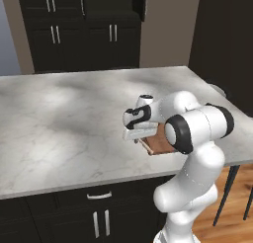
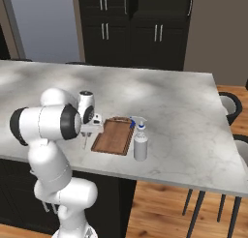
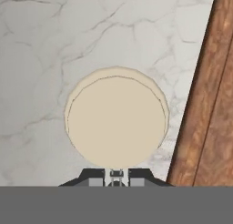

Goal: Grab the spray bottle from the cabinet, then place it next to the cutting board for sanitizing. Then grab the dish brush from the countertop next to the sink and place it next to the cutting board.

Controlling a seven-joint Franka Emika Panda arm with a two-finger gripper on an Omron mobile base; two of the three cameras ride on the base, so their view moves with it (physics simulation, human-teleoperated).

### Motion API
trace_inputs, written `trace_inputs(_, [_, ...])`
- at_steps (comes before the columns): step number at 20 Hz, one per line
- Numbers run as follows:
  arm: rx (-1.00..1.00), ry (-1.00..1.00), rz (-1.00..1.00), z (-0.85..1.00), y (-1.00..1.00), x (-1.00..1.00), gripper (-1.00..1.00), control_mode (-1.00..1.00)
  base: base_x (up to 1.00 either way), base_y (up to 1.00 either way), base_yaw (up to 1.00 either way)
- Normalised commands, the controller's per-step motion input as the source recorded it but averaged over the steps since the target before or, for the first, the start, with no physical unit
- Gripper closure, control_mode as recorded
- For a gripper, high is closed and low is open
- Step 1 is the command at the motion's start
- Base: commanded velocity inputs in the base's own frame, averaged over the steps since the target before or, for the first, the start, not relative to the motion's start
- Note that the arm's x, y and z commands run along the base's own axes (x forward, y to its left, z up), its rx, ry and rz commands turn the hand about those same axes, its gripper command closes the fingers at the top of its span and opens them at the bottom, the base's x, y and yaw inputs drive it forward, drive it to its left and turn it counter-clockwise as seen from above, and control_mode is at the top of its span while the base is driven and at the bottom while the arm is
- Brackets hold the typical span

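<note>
the gripper (image 3: 116, 176) gripped the brush (image 3: 116, 117) above the counter (image 3: 54, 45), just beside the board (image 3: 211, 104).

spray bottle (image 2: 140, 146): plain white, no label or brand I can read
cutting board (image 2: 114, 135): just wood grain, nothing printed
dish brush (image 3: 116, 117) head: blank cream disc, no marking
cabinet (image 2: 140, 24) doors: no signs or numbers
countertop (image 1: 59, 118): only marble veining, zero text
</note>
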Motion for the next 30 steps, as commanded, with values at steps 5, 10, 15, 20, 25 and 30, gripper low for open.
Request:
trace_inputs(5, [0.0,0.0,-0.04,-0.51,0.07,0.18,1.0,-1.0,0.0,0.0,0.0])
trace_inputs(10, [0.0,0.0,0.0,-0.41,0.01,0.19,1.0,-1.0,0.0,0.0,0.0])
trace_inputs(15, [0.0,0.0,0.0,-0.36,0.14,0.28,-1.0,-1.0,0.0,0.0,0.0])
trace_inputs(20, [0.0,-0.01,-0.09,0.17,0.07,-0.04,-1.0,-1.0,0.0,0.0,0.0])
trace_inputs(25, [0.01,-0.06,-0.1,0.91,0.0,-0.35,-1.0,-1.0,0.0,0.0,0.0])
trace_inputs(30, [0.01,-0.24,-0.01,1.0,0.0,-0.66,-1.0,-1.0,0.0,0.0,0.0])
